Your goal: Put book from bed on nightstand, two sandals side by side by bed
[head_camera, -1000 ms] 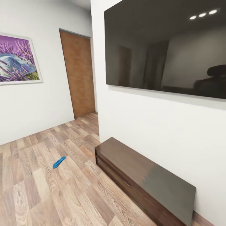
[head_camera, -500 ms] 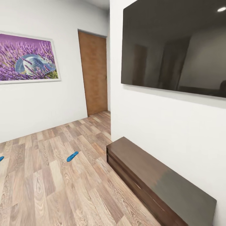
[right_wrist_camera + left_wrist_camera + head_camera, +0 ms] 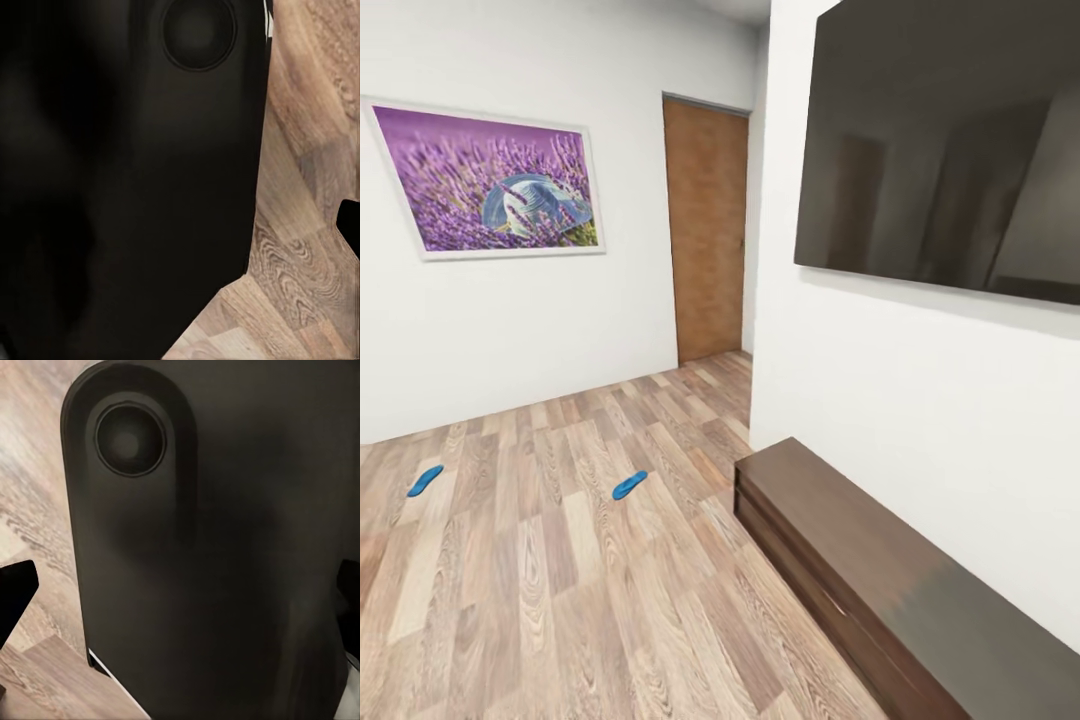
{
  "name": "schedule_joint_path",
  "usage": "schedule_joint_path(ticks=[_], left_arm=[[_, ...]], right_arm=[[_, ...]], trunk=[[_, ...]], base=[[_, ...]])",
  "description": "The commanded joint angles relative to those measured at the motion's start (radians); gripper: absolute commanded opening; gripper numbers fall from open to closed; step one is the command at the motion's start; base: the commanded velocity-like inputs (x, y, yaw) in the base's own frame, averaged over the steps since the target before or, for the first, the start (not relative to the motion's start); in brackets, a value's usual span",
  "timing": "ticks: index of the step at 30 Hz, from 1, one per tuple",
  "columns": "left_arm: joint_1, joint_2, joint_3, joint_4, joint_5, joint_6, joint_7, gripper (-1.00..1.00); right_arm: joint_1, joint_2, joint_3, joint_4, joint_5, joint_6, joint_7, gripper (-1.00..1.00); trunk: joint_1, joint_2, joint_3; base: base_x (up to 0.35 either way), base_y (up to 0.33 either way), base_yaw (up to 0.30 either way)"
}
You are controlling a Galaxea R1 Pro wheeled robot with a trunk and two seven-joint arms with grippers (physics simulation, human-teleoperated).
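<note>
Two blue sandals (image 3: 629,486) (image 3: 425,480) are seen lying well apart on the wood floor (image 3: 560,590), far ahead of either hand, whose fingers' spacing cannot be told, so gathering is judged pending.

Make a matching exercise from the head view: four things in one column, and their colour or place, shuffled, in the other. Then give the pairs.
Things:
1. sandals
2. door
3. wall screen
4. picture

Descriptions:
A. purple flowers in a white frame
B. black and glossy, hung above the long low bench
C. bright blue, lying apart on the wood floor
D. brown wood, shut, at the far end

Pairs: 1-C, 2-D, 3-B, 4-A. The second sandal lies further left.
</note>
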Motion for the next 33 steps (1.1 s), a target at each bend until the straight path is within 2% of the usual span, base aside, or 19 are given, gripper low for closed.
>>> schedule_joint_path(ticks=[1, 33], left_arm=[[0.0, 0.0, 0.0, 0.0, 0.0, -0.001, 0.0, 1.0], [0.0, 0.0, 0.0, -0.002, -0.001, -0.018, 0.0, 1.0]], right_arm=[[0.0, 0.0, 0.0, 0.0, 0.0, 0.0, 0.0, 1.0], [0.0, 0.0, 0.0, 0.0, 0.002, 0.0, 0.0, 1.0]], trunk=[[0.0, 0.0, -0.001], [0.0, 0.0, -0.019]], base=[[0.0, 0.0, 0.277], [0.0, 0.0, 0.269]])
